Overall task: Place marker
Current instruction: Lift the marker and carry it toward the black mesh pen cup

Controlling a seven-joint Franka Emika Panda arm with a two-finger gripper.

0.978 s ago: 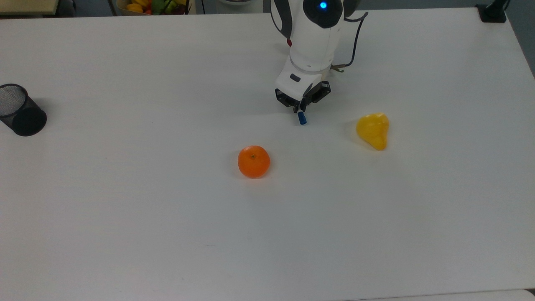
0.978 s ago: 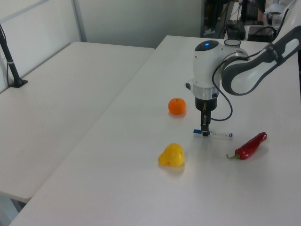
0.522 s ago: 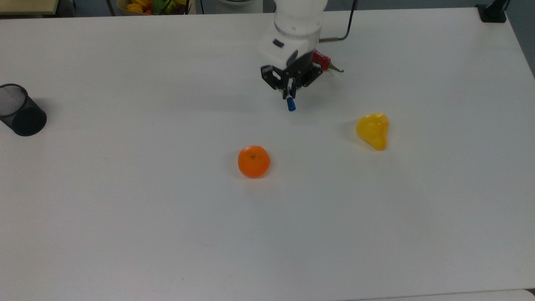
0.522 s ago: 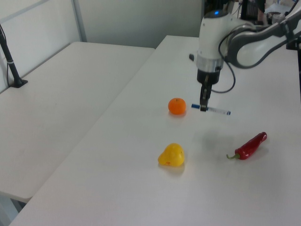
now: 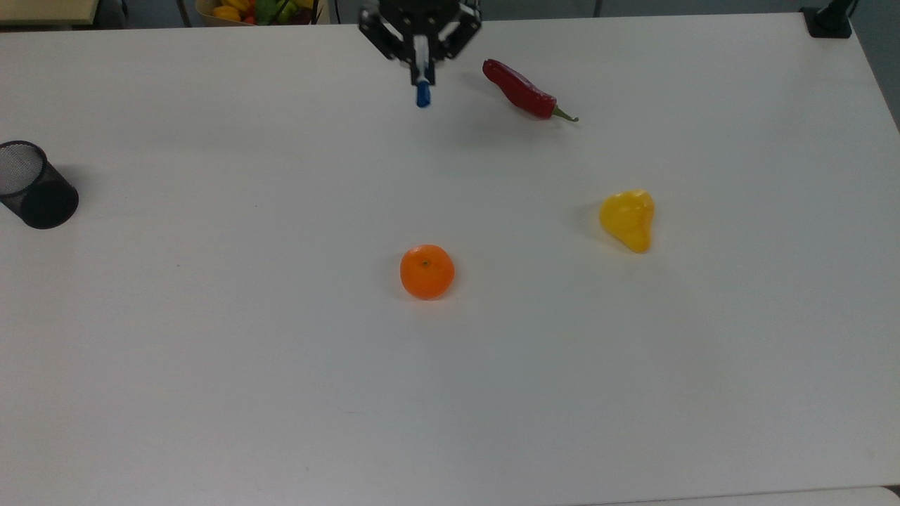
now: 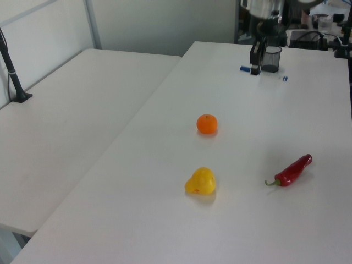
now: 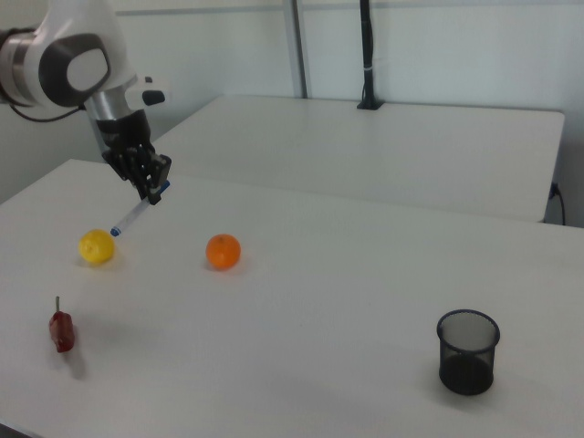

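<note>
Marker carried high above the counter, fingers pinching it near the blue cap

The gripper [image 5: 420, 53] holds the marker [image 7: 137, 213] in the air, its fingers pressed on the barrel; its long axis lies about level, the cap [image 5: 422, 94] pointing toward the top view's bottom; the black mesh cup [image 5: 31, 185], probably the goal, stands well apart at the top view's left; the orange [image 5: 427, 271], the yellow fruit [image 5: 628, 218] and the red chilli [image 5: 526, 91] lie on the white counter [image 5: 211, 365], none between marker and cup.

Orange [image 5: 427, 272] mid-table [image 5: 211, 386]; yellow pear [image 5: 628, 219], red chilli [image 5: 524, 92] apart; black mesh cup [image 5: 33, 185] at top view's left edge.
</note>
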